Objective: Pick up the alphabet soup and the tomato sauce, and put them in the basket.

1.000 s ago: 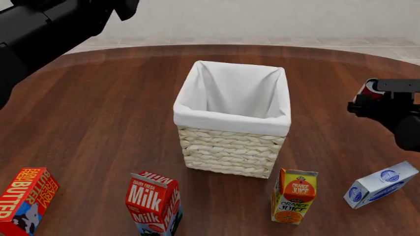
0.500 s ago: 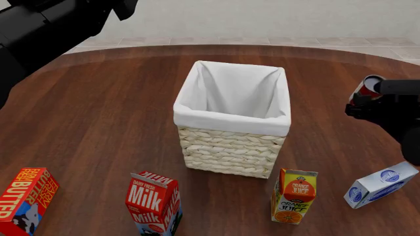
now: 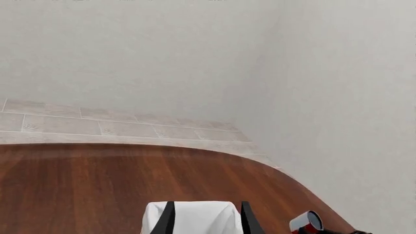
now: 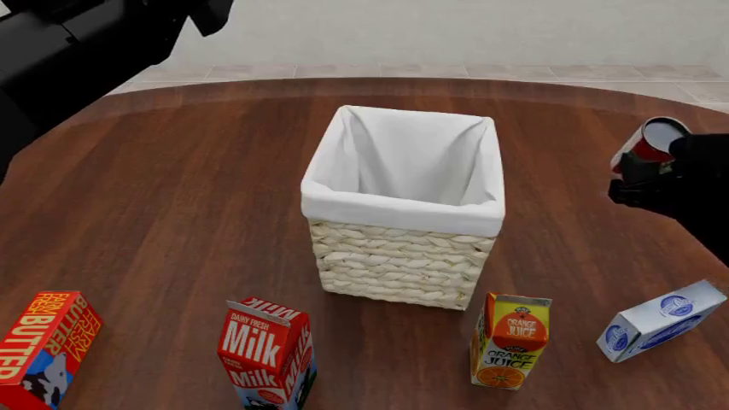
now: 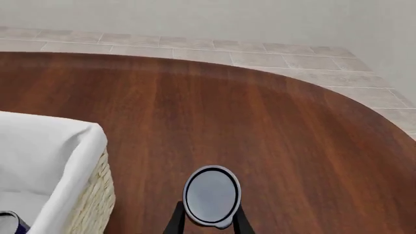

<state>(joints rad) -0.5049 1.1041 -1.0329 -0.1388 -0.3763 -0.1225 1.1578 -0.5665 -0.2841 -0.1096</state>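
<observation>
One can, the tomato sauce, hangs pinched in the right gripper off the basket's right side; the alphabet soup seems already inside; the left gripper's fingers are spread

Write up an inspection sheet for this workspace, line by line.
Surface: round dark wooden table.
Job's things: tomato sauce held tilted above the table, right of the basket; a blue can edge shows inside the basket, likely the alphabet soup.
Clutter: butter box, milk carton, orange juice carton, blue-and-white box along the near side.
Grippers: right pincer shut on the can; left pincer open, raised.
Cables: nothing seen.
Surroundings: tiled floor, plain wall.
</observation>
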